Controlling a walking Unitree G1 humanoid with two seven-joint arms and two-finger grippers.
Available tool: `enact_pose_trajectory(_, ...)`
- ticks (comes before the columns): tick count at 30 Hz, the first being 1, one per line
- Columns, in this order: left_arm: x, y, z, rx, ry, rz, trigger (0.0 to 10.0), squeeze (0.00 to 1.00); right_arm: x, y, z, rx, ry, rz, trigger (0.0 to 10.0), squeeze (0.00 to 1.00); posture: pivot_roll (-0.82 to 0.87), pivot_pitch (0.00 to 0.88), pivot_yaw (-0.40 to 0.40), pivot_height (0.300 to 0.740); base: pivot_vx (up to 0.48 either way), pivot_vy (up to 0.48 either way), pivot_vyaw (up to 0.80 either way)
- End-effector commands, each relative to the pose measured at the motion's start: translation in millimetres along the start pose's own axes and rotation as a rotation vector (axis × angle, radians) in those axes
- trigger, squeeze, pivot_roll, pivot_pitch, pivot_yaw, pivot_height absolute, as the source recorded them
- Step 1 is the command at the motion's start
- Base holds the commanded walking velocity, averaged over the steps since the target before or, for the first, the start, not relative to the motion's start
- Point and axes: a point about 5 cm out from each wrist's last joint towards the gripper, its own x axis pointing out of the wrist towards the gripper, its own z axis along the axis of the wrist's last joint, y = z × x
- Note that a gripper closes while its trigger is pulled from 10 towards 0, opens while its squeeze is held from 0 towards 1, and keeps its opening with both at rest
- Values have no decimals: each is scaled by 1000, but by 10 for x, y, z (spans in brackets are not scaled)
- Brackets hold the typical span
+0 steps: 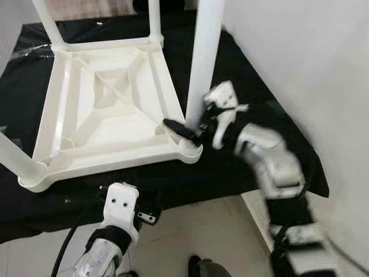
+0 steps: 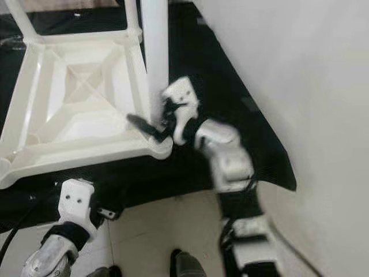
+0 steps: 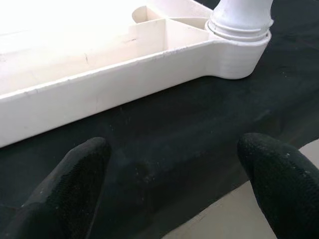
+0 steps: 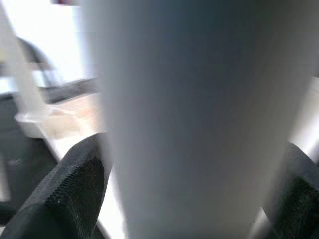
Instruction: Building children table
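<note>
— Four legs up on my feed: the table (image 1: 98, 115) lies upside down on a black cloth (image 1: 242, 75) over a work table.

— Right gripper (image 1: 193, 130)?

— Its jaws straddle the near-right leg (image 1: 204, 52) low down, by the corner socket; I can't tell whether they touch it.

— Left?

— Left gripper (image 3: 174, 169) hangs at the cloth's near edge, jaws wide, holding nothing, just short of the table's rim.

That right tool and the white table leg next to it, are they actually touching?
Cannot tell. In the right wrist view the table leg stands between the right tool's black fingers, but blur hides whether they press it.
</note>
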Motion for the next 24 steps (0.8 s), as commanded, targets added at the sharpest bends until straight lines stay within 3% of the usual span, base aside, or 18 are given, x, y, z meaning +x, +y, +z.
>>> enact_pose_trajectory(1,-37,-20,-10,0,17,-10,10000,0,64,64,-43,5,0,88,10000,0,26,290,-74,740,0,0,0)
enact_pose_trajectory(6,-201,14,19,19,43,-3,10000,0,230,-176,232,-38,-16,260,10000,0,78,339,-54,740,0,0,0)
enact_pose_trajectory(10,-248,19,30,27,49,0,10000,0,243,-226,343,-28,-47,335,10000,0,92,345,-48,740,0,0,0)
enact_pose_trajectory(11,-263,20,33,28,50,0,10000,0,238,-238,372,-24,-53,361,8941,0,100,347,-44,740,0,0,0)
enact_pose_trajectory(12,-263,20,33,28,50,0,10000,0,238,-238,372,-24,-53,361,8941,0,100,347,-44,740,0,0,0)
enact_pose_trajectory(13,-274,20,35,30,51,0,10000,0,229,-256,396,-22,-59,394,5255,0,100,347,-44,740,0,0,0)
enact_pose_trajectory(14,-283,21,37,31,53,1,10000,0,216,-276,422,-15,-62,421,0,0,103,349,-42,740,0,0,0)
enact_pose_trajectory(19,-284,21,46,32,54,0,10000,0,165,-338,472,-5,-62,501,0,0,98,342,-43,740,0,0,0)
enact_pose_trajectory(24,-266,17,48,30,51,3,10000,0,155,-367,443,-18,-50,488,0,0,87,329,-50,740,0,0,0)
